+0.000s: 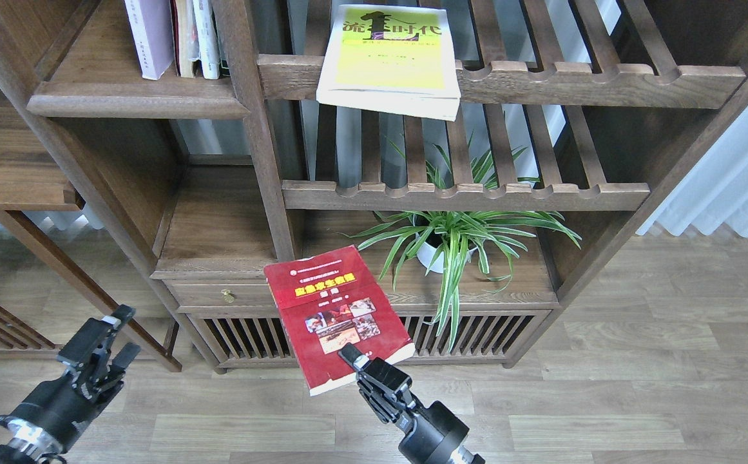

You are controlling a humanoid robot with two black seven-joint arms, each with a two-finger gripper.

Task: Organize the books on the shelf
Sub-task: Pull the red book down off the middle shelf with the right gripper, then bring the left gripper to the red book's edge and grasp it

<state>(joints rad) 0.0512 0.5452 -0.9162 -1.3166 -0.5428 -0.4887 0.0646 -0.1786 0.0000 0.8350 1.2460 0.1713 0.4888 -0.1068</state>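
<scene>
My right gripper (355,362) is shut on the near edge of the dark red book (335,316) and holds it flat, low in front of the cabinet doors. The yellow-green book (388,58) lies on the upper slatted rack, overhanging its front rail. The pale lavender-white book (149,35) stands upright on the solid shelf board (135,103) at the upper left, beside other standing books. My left gripper (106,338) is empty at the lower left, over the floor; its fingers are wide open.
A potted spider plant (454,241) stands on the cabinet top under the lower slatted rack (464,193). A small drawer (229,295) and slatted cabinet doors (251,335) lie behind the red book. White curtain at the right; wooden floor below.
</scene>
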